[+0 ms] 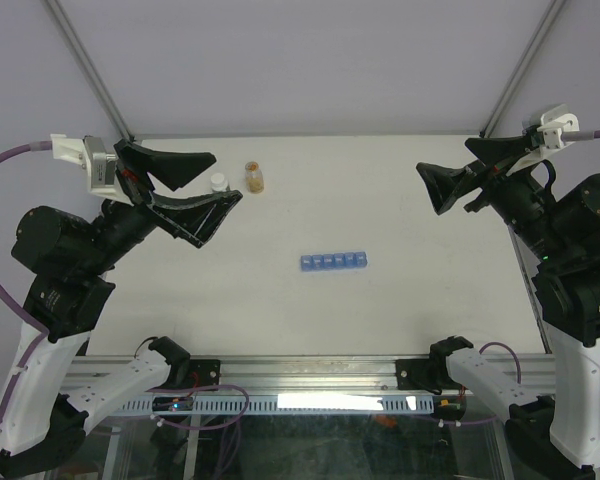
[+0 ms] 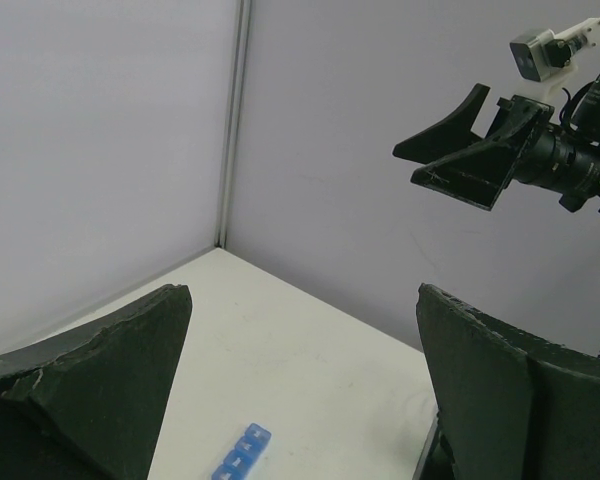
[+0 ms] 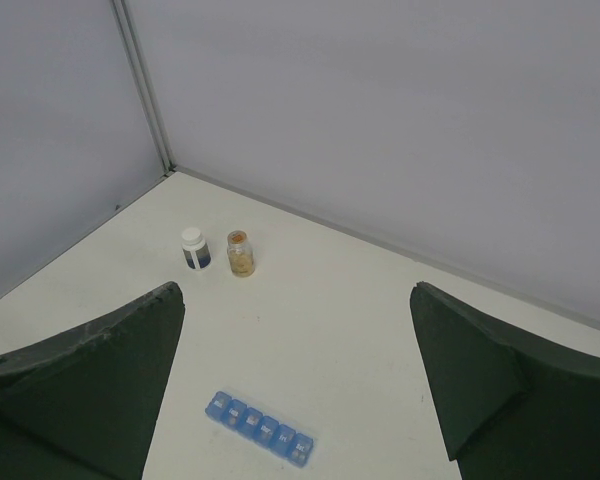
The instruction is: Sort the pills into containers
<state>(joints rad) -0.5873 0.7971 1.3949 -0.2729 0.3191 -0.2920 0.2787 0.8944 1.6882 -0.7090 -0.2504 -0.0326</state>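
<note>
Pills (image 1: 254, 182): are sitting as an amber heap inside a small clear jar (image 1: 254, 170), which is standing upright at the far left of the table (image 1: 410, 310), just beside a white-capped bottle (image 1: 218, 182).
Pill box (image 1: 333, 261): is lying flat mid-table, well apart from the jar, its long axis running left to right, its lids looking shut.
Left gripper (image 1: 224, 178): is hanging wide open above the table, holding nothing, high up on the jar's side; judged the nearer arm.
Right gripper (image 1: 429, 190): is hanging wide open and empty, well off to the jar's right.
</note>
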